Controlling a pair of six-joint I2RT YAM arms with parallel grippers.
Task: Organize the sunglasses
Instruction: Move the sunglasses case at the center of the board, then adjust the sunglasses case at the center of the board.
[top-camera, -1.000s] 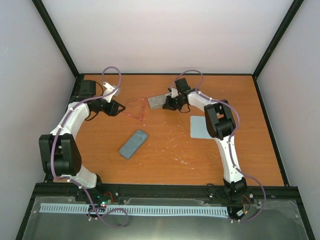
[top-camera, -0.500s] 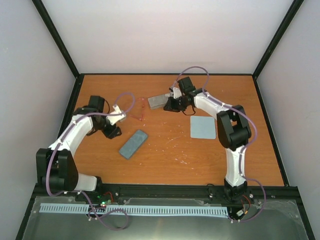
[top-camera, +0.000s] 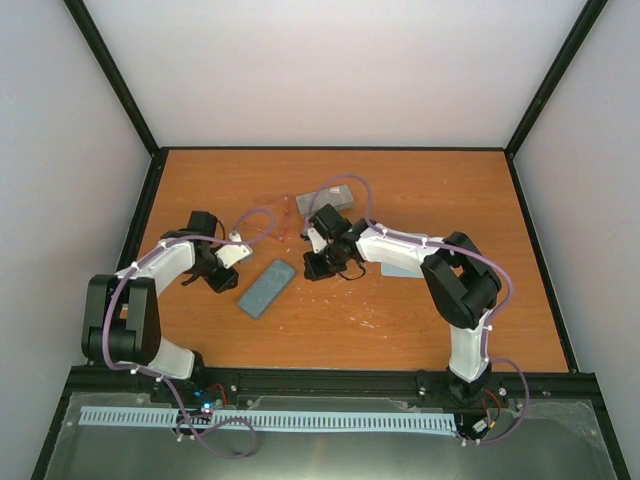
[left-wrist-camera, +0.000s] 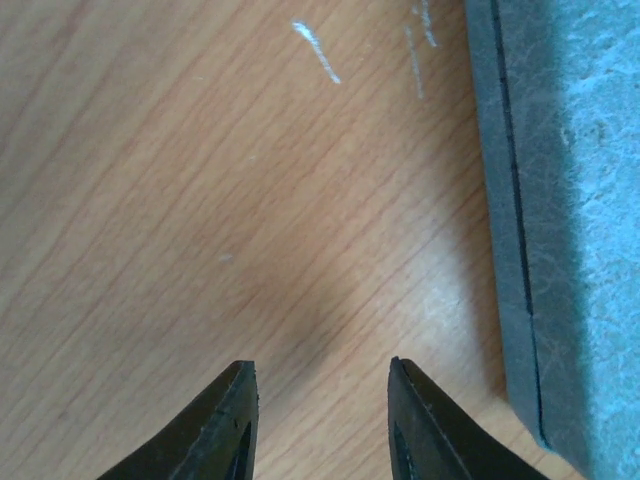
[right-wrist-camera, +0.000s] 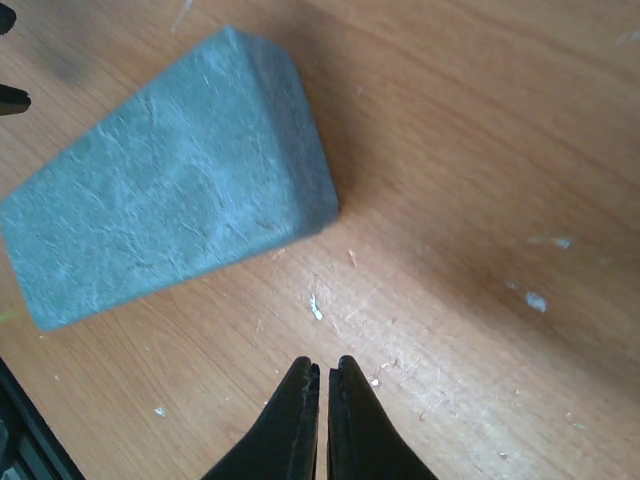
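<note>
The sunglasses (top-camera: 287, 216) show as a faint red-pink wire outline on the table, just left of the grey case (top-camera: 328, 198) at the back. No gripper touches them. A blue-grey case (top-camera: 267, 288) lies flat nearer the front. My left gripper (top-camera: 228, 278) is low at its left side, open and empty (left-wrist-camera: 320, 368), with the case's edge (left-wrist-camera: 570, 200) to the right of the fingers. My right gripper (top-camera: 308, 270) is just right of that case, shut on nothing (right-wrist-camera: 324, 362), with the case (right-wrist-camera: 170, 220) ahead of it.
A pale blue cloth (top-camera: 408, 266) lies right of centre, partly under the right arm. Black frame rails run along the table's edges, with white walls behind. White scuff marks (top-camera: 345, 275) dot the wood.
The left arm has drawn back from beside the sunglasses to the left of the blue-grey case. The right arm has left the grey case and come near, to the right of the blue-grey case.
</note>
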